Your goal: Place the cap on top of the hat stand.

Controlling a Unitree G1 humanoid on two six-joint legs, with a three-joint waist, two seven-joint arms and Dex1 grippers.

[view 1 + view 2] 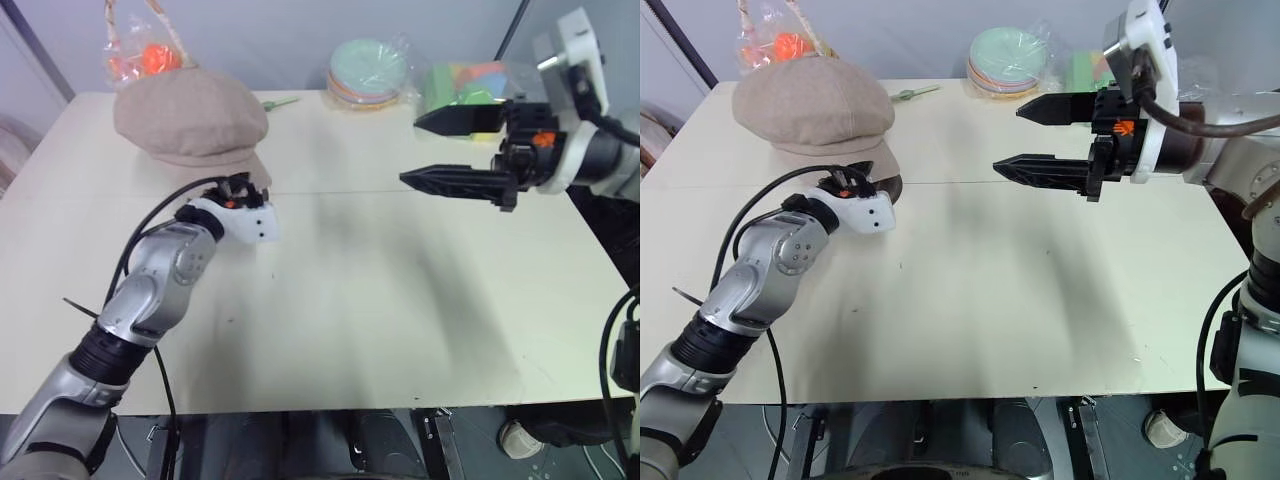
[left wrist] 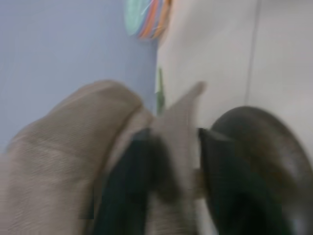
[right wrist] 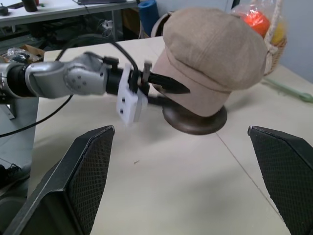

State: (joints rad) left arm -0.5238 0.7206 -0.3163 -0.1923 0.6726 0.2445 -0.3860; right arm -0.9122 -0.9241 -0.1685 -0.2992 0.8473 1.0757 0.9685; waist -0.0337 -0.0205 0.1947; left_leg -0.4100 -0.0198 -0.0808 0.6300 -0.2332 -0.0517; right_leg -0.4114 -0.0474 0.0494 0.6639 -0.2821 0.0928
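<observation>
My left hand is pinched shut on the brim of the cap, which already sits on the hat stand ahead to my left. My right hand hangs wide open and empty, well apart above the desk.

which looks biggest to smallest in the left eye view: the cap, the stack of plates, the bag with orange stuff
1. the cap, clearly largest
2. the stack of plates
3. the bag with orange stuff, close to the plates and partly hidden behind the cap, so that order is unsure
</observation>
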